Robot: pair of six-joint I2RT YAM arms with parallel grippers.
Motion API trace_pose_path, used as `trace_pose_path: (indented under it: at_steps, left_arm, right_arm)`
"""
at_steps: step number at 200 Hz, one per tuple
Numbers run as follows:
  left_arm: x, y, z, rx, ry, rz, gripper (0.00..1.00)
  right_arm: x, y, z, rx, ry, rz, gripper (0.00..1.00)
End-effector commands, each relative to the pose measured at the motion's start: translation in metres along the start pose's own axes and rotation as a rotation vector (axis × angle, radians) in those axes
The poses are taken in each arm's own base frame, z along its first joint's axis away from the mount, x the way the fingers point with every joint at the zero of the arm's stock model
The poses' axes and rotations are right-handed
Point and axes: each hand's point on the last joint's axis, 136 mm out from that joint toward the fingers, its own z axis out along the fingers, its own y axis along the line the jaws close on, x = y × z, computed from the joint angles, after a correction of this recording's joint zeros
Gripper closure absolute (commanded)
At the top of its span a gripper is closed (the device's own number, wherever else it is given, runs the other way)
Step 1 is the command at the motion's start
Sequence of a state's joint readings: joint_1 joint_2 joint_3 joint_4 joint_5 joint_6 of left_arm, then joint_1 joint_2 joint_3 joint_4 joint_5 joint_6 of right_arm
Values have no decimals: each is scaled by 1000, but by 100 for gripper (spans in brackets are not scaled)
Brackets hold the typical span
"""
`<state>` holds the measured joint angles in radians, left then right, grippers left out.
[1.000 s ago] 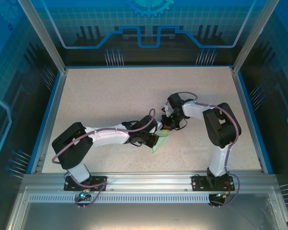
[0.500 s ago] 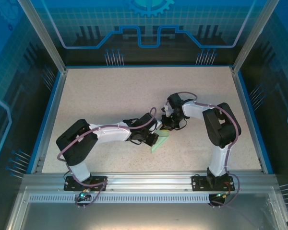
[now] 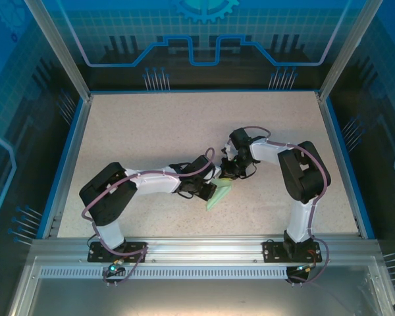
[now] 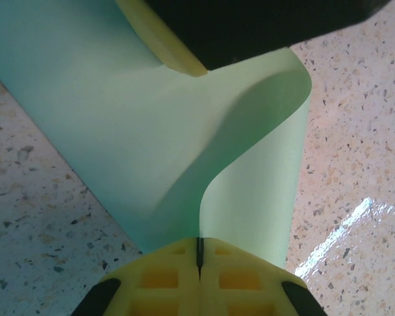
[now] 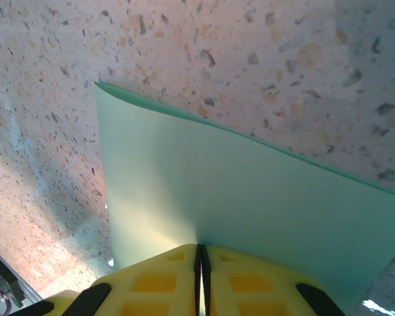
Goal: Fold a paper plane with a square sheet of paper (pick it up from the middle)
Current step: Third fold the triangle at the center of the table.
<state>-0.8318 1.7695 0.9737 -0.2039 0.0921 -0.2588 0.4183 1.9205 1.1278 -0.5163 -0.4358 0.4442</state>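
Though curled (midway), sheet point(image 4: 118, 131) between hands point(image 4: 199, 258) point(image 5: 201, 260)

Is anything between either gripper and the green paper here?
Nothing visible is. The left gripper and the right gripper are each shut on an edge of the green paper.

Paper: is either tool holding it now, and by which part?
Both hold the paper: the left tool pinches its curled edge, and the right tool pinches an edge of the flatter part.
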Motion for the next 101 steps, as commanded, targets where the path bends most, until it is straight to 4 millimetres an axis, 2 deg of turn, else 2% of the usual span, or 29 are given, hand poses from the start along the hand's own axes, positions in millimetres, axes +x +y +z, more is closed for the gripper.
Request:
trace_pose_path:
  at_steps: [1,52,101]
  left_arm:
    - [-5,2,3,6,3,10,99]
    - [-2,2,9,14,14,9,98]
    - [-7,-4,7,42,-4,10,97]
  right_arm:
    - [13,1,4,-1,33,14,87]
    - [10,10,0,-36,13,15,85]
    - [12,4,4,-19,22,29,85]
